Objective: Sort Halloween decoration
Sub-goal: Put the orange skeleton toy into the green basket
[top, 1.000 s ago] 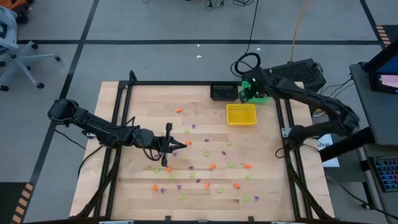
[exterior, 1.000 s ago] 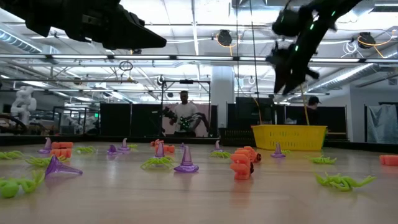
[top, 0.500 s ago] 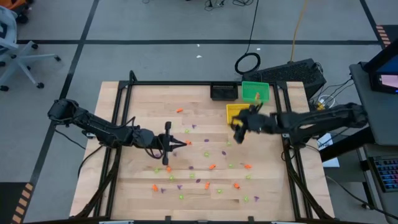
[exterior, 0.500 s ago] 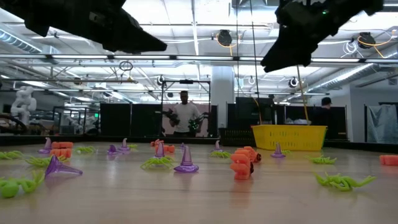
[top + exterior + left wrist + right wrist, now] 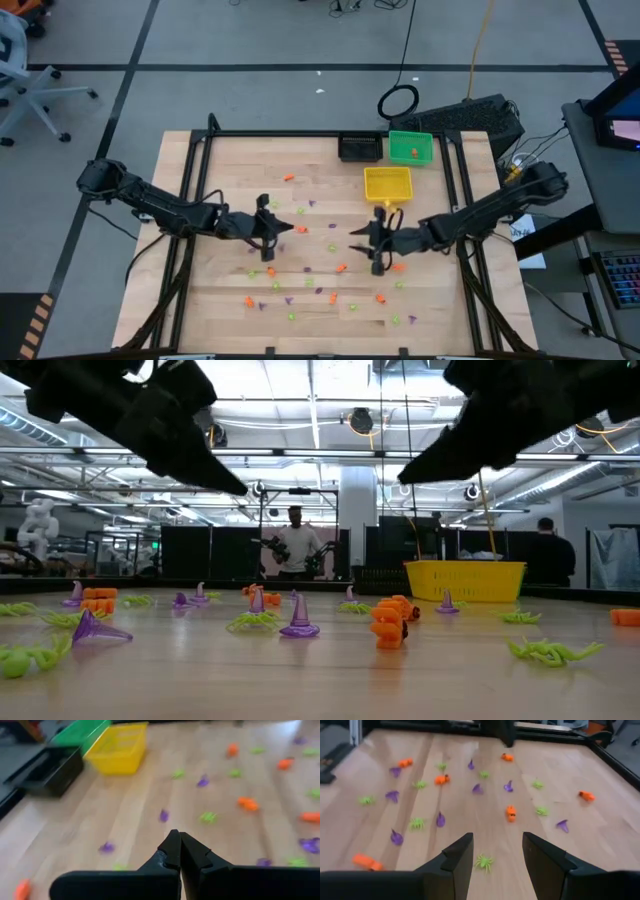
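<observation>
Left of the yellow bin (image 5: 388, 184), the left gripper (image 5: 268, 228) hovers with fingers clenched and empty. The right gripper (image 5: 374, 243) has swung from the green bin (image 5: 411, 148) to below the yellow one, fingers released over a green spider (image 5: 483, 862), likely next. Trinkets (image 5: 341, 268) litter the counter (image 5: 230, 160); bin contents are unclear.

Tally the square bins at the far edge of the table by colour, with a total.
black bin: 1
green bin: 1
yellow bin: 1
Total: 3
</observation>
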`<action>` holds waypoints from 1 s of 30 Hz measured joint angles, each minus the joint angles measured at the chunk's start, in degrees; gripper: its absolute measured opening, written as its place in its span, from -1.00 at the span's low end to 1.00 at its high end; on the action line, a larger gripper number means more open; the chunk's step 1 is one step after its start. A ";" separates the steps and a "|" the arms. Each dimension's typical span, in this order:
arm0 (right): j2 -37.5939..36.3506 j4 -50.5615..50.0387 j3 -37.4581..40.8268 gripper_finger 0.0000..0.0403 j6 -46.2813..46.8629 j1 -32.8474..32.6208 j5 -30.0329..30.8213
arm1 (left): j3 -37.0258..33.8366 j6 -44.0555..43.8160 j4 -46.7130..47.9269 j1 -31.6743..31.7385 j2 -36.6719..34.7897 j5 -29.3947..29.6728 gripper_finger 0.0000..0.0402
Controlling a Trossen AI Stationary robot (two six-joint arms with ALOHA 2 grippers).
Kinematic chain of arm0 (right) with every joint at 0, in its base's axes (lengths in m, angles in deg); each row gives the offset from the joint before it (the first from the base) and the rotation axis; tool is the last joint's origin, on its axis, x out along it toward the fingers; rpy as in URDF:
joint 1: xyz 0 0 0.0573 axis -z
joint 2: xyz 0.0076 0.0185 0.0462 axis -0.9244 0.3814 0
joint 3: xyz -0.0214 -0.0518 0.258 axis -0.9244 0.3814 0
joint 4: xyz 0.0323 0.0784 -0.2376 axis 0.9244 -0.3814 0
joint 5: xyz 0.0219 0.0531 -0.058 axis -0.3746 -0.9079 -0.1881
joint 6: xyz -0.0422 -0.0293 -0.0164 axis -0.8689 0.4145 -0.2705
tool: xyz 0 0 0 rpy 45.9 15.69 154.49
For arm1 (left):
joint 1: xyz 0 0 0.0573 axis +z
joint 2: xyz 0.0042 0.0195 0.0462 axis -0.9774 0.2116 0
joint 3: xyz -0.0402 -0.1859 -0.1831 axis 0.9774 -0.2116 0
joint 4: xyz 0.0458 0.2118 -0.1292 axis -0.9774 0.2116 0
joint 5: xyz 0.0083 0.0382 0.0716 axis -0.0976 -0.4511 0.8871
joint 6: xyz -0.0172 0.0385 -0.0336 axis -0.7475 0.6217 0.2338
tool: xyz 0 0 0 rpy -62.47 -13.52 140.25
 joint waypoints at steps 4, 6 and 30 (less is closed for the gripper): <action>6.74 7.34 0.00 -0.23 -3.74 0.00 -0.19 | 0.00 -2.65 2.05 0.04 0.00 0.53 -0.95; 9.57 10.93 0.00 -0.23 -4.29 0.01 -0.27 | 0.00 -3.68 2.20 0.00 0.00 0.43 -0.86; 16.08 24.04 -0.02 -0.23 -1.44 -0.31 -6.34 | 0.00 5.57 -1.33 3.20 6.04 -10.05 -0.27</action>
